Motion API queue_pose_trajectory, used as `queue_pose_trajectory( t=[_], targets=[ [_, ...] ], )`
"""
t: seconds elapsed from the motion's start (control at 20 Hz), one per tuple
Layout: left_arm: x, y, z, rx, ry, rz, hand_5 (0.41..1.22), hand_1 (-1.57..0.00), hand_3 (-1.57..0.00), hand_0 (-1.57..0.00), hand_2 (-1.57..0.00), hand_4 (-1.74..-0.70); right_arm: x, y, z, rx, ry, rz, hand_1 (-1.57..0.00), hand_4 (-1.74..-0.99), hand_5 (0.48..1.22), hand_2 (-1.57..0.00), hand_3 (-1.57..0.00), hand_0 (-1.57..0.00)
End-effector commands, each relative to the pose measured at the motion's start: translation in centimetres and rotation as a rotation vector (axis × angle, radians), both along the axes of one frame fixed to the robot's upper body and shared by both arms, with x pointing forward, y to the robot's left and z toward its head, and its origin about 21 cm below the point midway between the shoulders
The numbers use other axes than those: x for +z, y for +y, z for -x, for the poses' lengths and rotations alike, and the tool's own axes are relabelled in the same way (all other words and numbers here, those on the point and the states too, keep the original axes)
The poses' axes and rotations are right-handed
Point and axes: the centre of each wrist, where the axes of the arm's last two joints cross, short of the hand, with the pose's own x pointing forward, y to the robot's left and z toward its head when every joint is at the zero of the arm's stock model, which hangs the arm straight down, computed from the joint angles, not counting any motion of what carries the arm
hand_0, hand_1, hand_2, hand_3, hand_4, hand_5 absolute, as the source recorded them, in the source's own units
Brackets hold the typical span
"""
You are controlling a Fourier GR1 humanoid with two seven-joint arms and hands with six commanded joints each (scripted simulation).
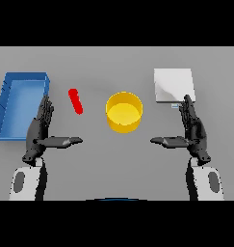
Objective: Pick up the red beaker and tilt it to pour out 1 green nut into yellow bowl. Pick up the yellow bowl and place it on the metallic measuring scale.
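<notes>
The left hand [40, 131] and right hand [193, 130] hover with fingers straight, grasping nothing. The slim red beaker [75, 101] sits just beyond the left hand, left of the yellow bowl [123, 112], with the metallic scale [173, 85] far right. The beaker looks light, rigid and possibly slippery, best gripped around its middle.

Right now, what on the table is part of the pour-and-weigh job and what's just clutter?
Job:
red beaker, between blue bin and bowl
yellow bowl, centre
metallic measuring scale, far right
left hand and right hand, both open, holding nothing

Clutter:
blue bin, far left
</notes>
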Motion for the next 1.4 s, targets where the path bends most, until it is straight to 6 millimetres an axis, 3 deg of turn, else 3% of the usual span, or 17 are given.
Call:
queue_pose_trajectory(
  t=[0.0, 0.25, 0.35, 0.45, 0.75, 1.1, 1.35],
  targets=[
    [0.0, 0.0, 0.0, 0.001, 0.0, 0.0, 0.599, 0.0, 0.0, 0.0, 0.0, -1.15, 0.0, 0.1, 0.0, -0.001, 0.0, -0.001, 0.0, -1.167, 0.599, 0.0, 0.0, 0.0],
    [-0.1, 0.2, 0.3, -0.007, 0.003, -0.003, 0.599, 0.0, 0.0, 0.0, 0.0, -1.15, 0.2, 0.9, -0.4, 0.009, 0.004, -0.003, 0.0, -1.167, 0.599, 0.0, 0.0, 0.0],
    [0.6, 0.6, 1.5, -0.047, -0.033, -0.101, 0.599, 0.0, 0.0, 0.0, 0.0, -1.16, 0.0, 0.6, 1.0, 0.001, -0.097, 0.246, 0.0, -1.163, 0.595, 0.0, 0.0, 0.0],
    [1.3, 0.7, 2.4, -0.062, -0.028, -0.138, 0.599, 0.0, 0.0, 0.0, 0.0, -1.16, 0.6, 1.0, 1.9, 0.011, -0.134, 0.325, 0.0, -1.16, 0.591, 0.0, 0.0, 0.0],
    [1.6, 0.3, 2.4, -0.087, 0.009, -0.195, 0.602, 0.0, 0.0, 0.0, 0.0, -1.16, 0.9, 1.3, 2.5, 0.013, -0.116, 0.313, 0.0, -1.199, 0.603, 0.0, 0.0, 0.0],
    [-0.6, -1.7, -2.2, -0.111, 0.036, -0.243, 0.629, 0.0, 0.0, 0.0, 0.0, -1.23, 1.1, 0.8, 2.3, 0.029, -0.138, 0.301, 0.0, -1.26, 0.633, 0.0, 0.0, 0.0],
    [-1.7, -1.4, -4.7, -0.114, 0.024, -0.254, 0.668, 0.0, 0.0, 0.0, 0.0, -1.26, 0.6, 0.8, 2.3, 0.034, -0.131, 0.292, 0.0, -1.278, 0.634, 0.0, 0.0, 0.0]
  ],
)
